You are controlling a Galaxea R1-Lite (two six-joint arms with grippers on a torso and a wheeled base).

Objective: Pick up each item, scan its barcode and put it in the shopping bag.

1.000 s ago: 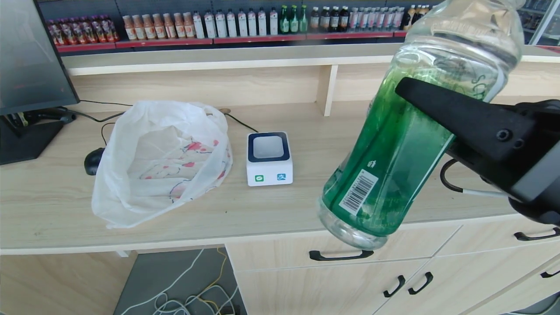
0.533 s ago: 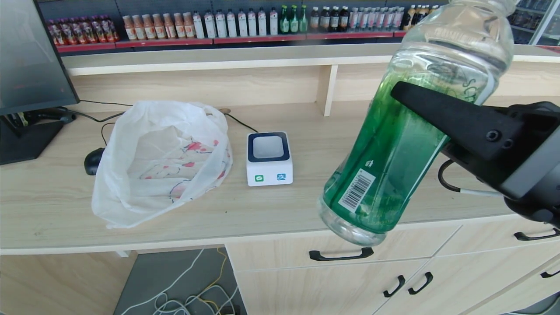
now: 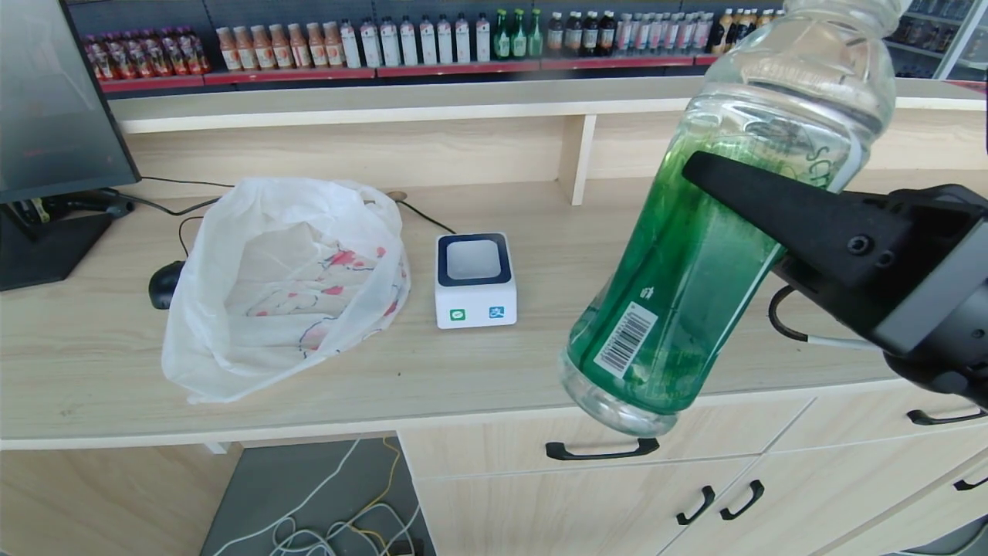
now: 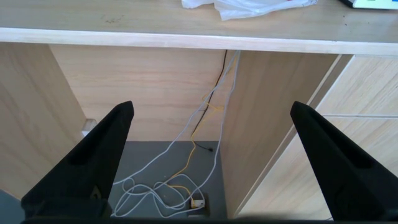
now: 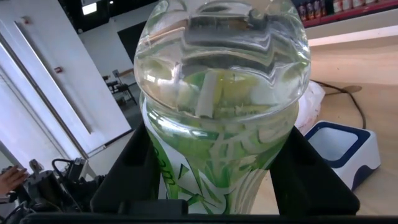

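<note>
Right of the scanner (image 3: 475,279), in the air: you have the bottle (image 3: 679,293), clear plastic with a green label. It is tilted, base low and nearer the scanner, neck high and off to the right, well apart from the scanner.
Around the bottle's upper body: your right claw (image 3: 725,193) is clamped on it, one black finger across the front and the other behind. The right wrist view shows the bottle (image 5: 224,74) from the neck end, with the right claw (image 5: 224,168) gripping it from either side.
Low on the label, near the base: the barcode (image 3: 627,340), a white patch turned toward your head camera.
Below the surface's front edge: your left claw (image 4: 214,155) is spread wide and holds nothing. It hangs before an open bay with cables (image 4: 180,186) on the floor.
Left of the scanner: the bag (image 3: 285,286), white with red print. It slumps on the surface (image 3: 93,363) with its mouth open upward, just beside the scanner.
Middle of the surface: the scanner is a white box with a dark-framed window on top, and its cord runs toward the back.
Beside the bag's far-left edge: a black mouse (image 3: 164,284).
Far left: a monitor (image 3: 54,100) on its stand.
Back wall: a shelf (image 3: 432,38) lined with drinks.
Under the surface's right half: drawers (image 3: 602,494) with black handles.
</note>
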